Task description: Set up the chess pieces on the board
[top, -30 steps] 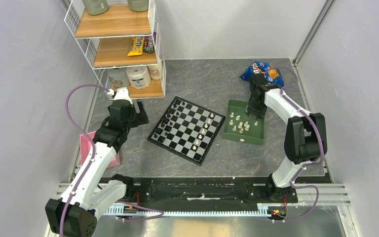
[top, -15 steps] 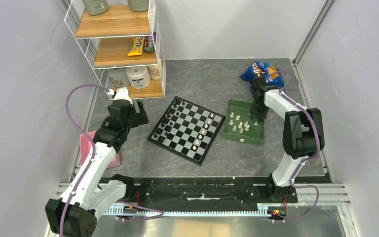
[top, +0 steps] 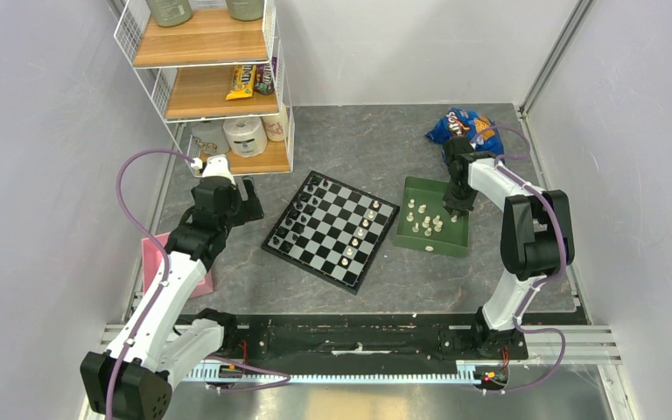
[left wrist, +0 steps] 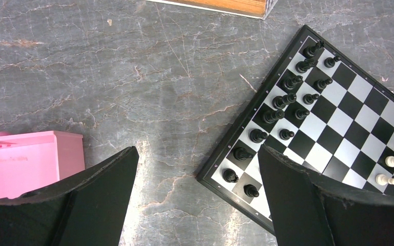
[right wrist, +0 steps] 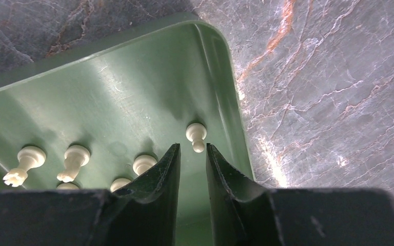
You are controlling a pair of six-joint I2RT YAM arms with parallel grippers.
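My right end effector (right wrist: 191,149) hung narrow and empty over the green tray (right wrist: 133,77), white pawn (right wrist: 197,136) just off its tips by the wall, so I needed to centre, descend, then pinch.

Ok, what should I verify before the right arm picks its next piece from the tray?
1. Right gripper over the green tray: ok.
2. Right gripper empty: ok.
3. White pawn between its fingers: not ok, it sits just past the tips.
4. Neighbouring piece clear of the fingers: cannot tell.
5. Free squares on the board: ok.
6. Left gripper open, away from tray: ok.
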